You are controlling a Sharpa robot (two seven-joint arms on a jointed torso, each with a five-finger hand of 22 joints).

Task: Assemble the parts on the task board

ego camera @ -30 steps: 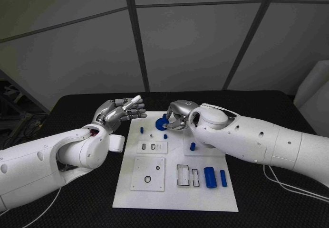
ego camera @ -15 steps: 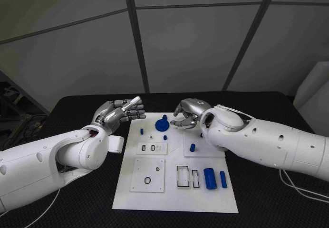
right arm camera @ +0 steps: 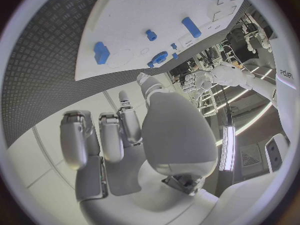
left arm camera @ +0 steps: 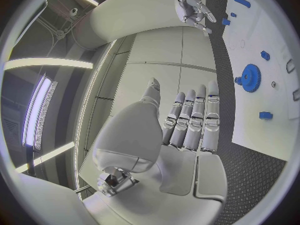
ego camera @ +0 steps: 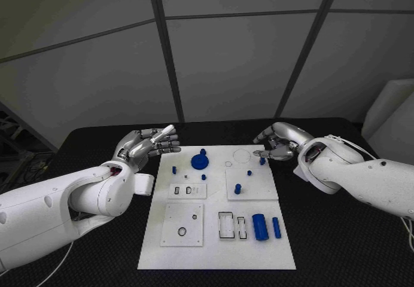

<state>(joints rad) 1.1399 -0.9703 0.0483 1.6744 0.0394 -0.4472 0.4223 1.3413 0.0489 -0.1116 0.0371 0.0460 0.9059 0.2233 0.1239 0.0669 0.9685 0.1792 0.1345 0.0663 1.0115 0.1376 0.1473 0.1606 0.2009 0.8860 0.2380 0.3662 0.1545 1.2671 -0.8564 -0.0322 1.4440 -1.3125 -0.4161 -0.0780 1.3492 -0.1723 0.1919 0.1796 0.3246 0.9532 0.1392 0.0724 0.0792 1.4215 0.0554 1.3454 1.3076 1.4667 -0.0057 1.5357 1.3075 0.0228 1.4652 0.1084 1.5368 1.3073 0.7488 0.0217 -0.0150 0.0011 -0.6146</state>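
Task board (ego camera: 216,239): white plate lying flat in the middle of the black table (ego camera: 345,251), long side running away from the robot.
Gear (ego camera: 199,161): blue toothed part with a short stem, standing on the far section of the board, nearer the left hand's side; also seen in the left wrist view (left arm camera: 250,77).
Pegs, far section: several small blue parts; one at the board's left edge (ego camera: 173,170), one just near of the gear (ego camera: 203,177), one close to the far right corner (ego camera: 262,161).
Raised right plate: small blue peg (ego camera: 249,173) and a taller blue peg (ego camera: 237,189) standing on it.
Cylinders, near section: thick blue cylinder (ego camera: 259,226) and thin blue rod (ego camera: 276,227) lying side by side, parallel, next to two dark-outlined rectangular slots.
Left hand (ego camera: 148,144): raised above the table just beyond the board's far left corner, not touching it; fingers straight and pressed together, thumb apart, nothing held.
Right hand (ego camera: 277,142): above the board's far right corner; fingers curled inward, nothing visible in them.
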